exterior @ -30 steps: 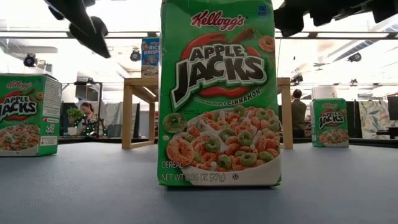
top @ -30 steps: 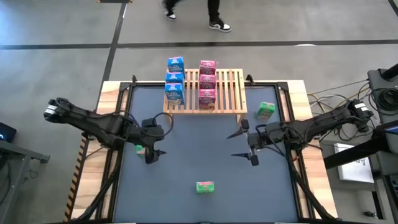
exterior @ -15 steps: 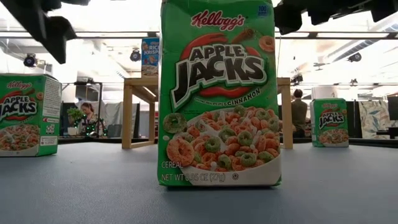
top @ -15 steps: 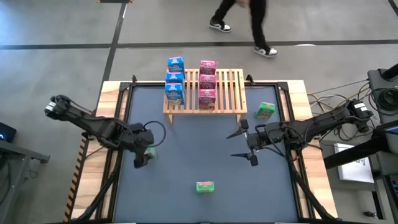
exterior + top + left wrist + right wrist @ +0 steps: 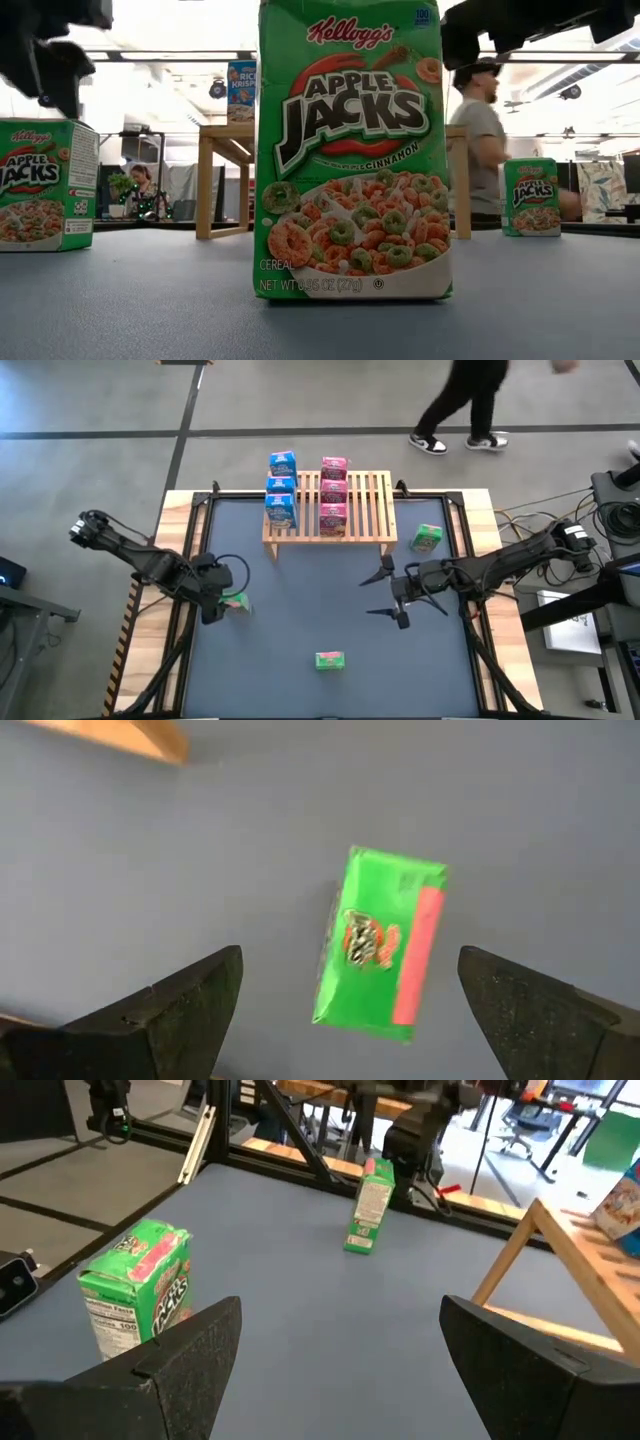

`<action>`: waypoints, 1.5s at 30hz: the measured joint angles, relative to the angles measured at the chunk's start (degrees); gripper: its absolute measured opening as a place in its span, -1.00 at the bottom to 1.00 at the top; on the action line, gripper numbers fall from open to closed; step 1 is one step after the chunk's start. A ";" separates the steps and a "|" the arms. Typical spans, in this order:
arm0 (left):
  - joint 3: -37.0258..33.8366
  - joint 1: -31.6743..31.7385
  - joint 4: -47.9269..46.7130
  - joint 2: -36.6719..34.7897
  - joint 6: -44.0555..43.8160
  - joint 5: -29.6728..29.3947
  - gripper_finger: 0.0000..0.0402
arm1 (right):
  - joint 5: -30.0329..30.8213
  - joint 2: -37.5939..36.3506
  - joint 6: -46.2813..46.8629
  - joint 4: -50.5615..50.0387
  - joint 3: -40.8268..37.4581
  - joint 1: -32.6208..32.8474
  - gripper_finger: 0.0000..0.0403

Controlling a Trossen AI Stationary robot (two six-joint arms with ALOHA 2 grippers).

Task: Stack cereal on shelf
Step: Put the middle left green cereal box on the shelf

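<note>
Left pincer (image 5: 222,607), spread open, is hovering over an upright green cereal box (image 5: 236,600) near the worktop's (image 5: 300,600) left edge; the right pincer (image 5: 385,592) is also gaping open.

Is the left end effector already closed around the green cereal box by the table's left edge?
No, the left end effector is open above the green cereal box, its fingers apart on either side.

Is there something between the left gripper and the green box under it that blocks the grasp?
Nothing visible does. The left gripper is open above the green box on the table's left side, and the left wrist view shows only bare table between its fingers and the box.
</note>
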 joint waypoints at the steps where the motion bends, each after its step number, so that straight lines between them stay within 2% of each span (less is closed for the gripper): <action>1: -1.23 0.00 0.50 -0.94 -0.55 0.13 0.76 | 0.01 0.26 -0.46 0.57 0.00 -0.02 0.65; 8: -7.76 0.00 7.24 -5.80 -0.48 1.61 0.76 | 0.04 0.99 -3.73 2.79 0.02 -0.02 0.65; 18: -13.22 0.00 8.52 -5.29 0.06 1.63 0.72 | 0.07 1.58 -4.22 2.99 0.02 -0.04 0.65; 33: -13.76 0.00 12.81 -6.00 1.68 2.79 0.19 | 0.07 2.03 -4.20 2.97 0.03 -0.04 0.65; 45: -10.66 0.00 13.21 -5.94 2.19 2.73 -0.01 | 0.09 2.03 -4.14 2.94 0.02 -0.04 0.65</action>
